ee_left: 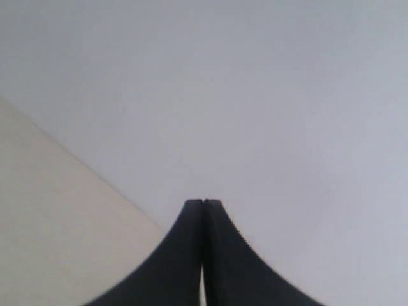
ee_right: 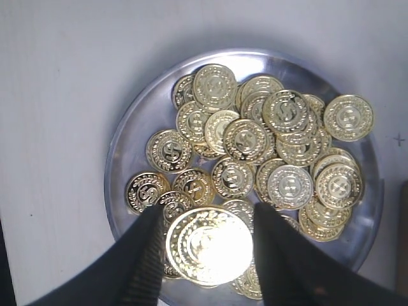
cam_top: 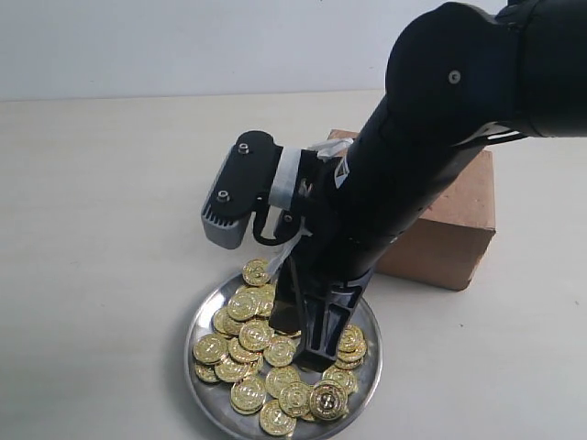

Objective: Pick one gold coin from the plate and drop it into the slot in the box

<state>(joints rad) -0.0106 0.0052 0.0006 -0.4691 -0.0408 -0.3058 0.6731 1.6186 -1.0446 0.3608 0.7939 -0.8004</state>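
Note:
The round silver plate [cam_top: 191,341] holds several gold coins [cam_top: 246,359] near the table's front. My right gripper [cam_top: 307,353] is held well above the plate. In the right wrist view it [ee_right: 207,211] is shut on one gold coin [ee_right: 209,247], which looks larger and brighter than the others and sits above the pile [ee_right: 255,140] and the plate [ee_right: 118,185]. The brown cardboard box [cam_top: 451,229] stands behind the plate, partly hidden by the right arm; its slot is not visible. My left gripper [ee_left: 203,203] is shut and empty, and does not show in the exterior view.
The right arm's black bulk [cam_top: 431,137] covers much of the box and the plate's far side. The pale table [cam_top: 101,229] stretches to the left of the plate. The left wrist view takes in only a grey wall and a strip of table.

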